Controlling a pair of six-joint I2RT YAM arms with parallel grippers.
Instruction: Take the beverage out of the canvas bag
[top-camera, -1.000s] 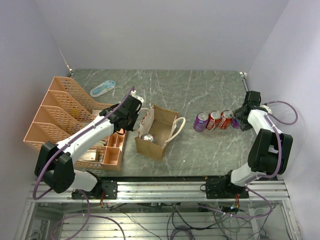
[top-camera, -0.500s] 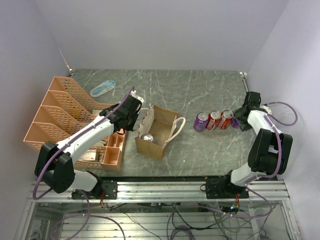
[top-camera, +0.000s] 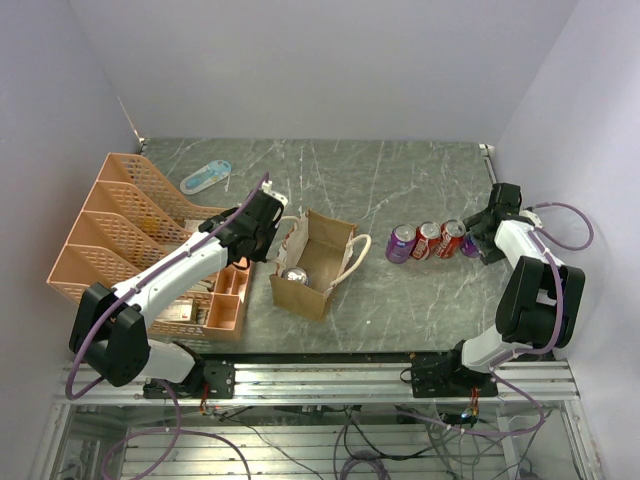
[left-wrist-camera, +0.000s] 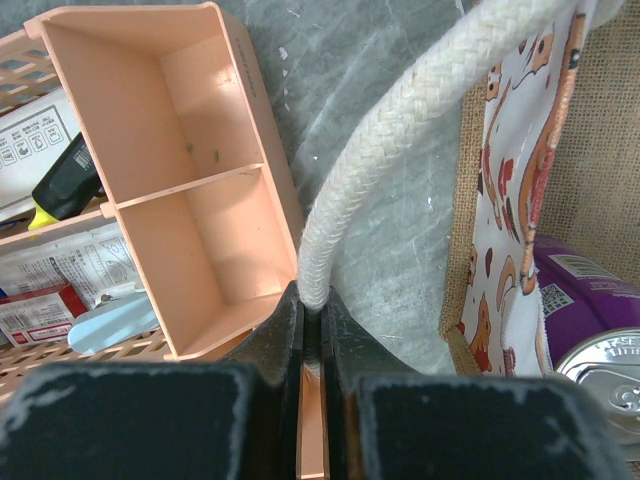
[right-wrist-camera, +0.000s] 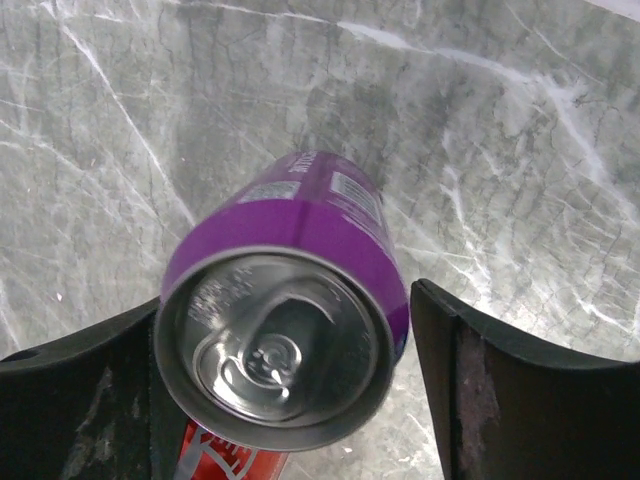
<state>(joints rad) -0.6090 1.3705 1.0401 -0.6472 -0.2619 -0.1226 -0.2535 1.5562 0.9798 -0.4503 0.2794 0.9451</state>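
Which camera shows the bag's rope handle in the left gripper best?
Left wrist: the rope handle runs straight into the shut left gripper. Top external shows just a cream loop by the canvas bag; right wrist misses it.

The beverage can (left-wrist-camera: 590, 325) is cropped at the edge.

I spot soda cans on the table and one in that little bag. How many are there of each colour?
Purple cans: 3 (left end of the row, right end of the row, inside the canvas bag)
Red cans: 2 (both mid-row)
Total: 5
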